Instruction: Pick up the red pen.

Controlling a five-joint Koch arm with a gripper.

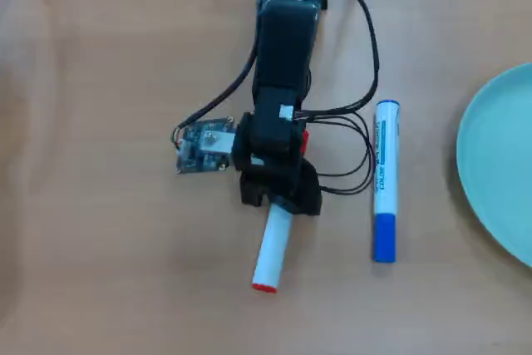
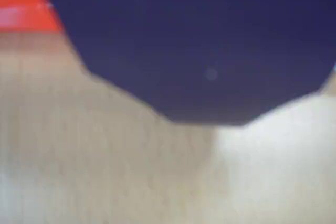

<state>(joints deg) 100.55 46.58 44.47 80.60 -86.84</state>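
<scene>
In the overhead view the red pen [image 1: 273, 248] lies slanted on the wooden table, with its white barrel and thin red end ring toward the bottom. Its upper part is hidden under my gripper [image 1: 280, 204], which sits low right over it. A small red bit beside the wrist may be the cap. The black jaw parts show on both sides of the barrel, but the tips are hidden. In the wrist view a dark blurred jaw fills the top, with the pen's red cap [image 2: 23, 6] at the top left.
A blue-capped white marker [image 1: 385, 180] with printing lies upright in the picture to the right of the arm. A pale teal plate [image 1: 499, 180] sits at the right edge. A small circuit board [image 1: 204, 147] rides on the arm's left side, with black cables looping on the right.
</scene>
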